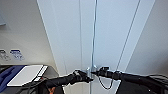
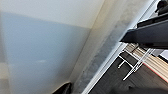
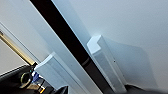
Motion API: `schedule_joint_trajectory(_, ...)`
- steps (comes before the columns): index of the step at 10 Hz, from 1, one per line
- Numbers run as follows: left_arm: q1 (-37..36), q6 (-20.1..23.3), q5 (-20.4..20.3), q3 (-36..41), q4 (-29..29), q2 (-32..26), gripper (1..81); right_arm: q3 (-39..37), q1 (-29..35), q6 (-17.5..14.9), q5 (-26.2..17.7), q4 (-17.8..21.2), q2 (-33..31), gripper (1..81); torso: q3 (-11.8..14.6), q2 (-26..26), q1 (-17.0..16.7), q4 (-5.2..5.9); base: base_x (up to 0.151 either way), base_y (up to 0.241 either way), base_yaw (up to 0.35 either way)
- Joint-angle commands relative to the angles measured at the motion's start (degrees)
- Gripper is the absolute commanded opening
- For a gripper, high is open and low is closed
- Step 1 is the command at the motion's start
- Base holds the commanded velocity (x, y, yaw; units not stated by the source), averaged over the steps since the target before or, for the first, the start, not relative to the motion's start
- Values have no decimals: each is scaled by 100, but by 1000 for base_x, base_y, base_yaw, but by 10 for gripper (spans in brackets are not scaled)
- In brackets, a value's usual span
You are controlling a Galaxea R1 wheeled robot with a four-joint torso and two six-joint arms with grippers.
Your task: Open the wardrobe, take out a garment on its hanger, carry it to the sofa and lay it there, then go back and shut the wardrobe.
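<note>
Straight ahead, white wardrobe (image 1: 100, 32) against pale wall (image 1: 22, 32).

White wardrobe (image 1: 100, 32), doors slightly ajar

The head view faces the tall white two-door wardrobe (image 1: 100, 35) from close in front, looking down its doors. Both wrist views sit right against it, sharing its door faces; the right one shows its small white bar handles (image 3: 106, 65).
</note>
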Motion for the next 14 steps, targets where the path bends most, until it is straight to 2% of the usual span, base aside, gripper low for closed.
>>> schedule_joint_trajectory(1, -830, 61, 29, 1204, -15, 256, 811, 652, 844, 30, -362, -69, 172, 811, 0, 0, 0, 0, 0, 0, 0)
schedule_joint_trajectory(9, -522, 52, -23, 2262, -33, -158, 811, 1883, 607, 30, -257, -113, -461, 811, 0, 2, 6, 0, 0, 0, 0)
schedule_joint_trajectory(14, -373, 44, 38, 2866, -94, -483, 811, 2471, 431, -31, -353, -122, -689, 811, 0, 2, 6, 0, 0, 0, 0)
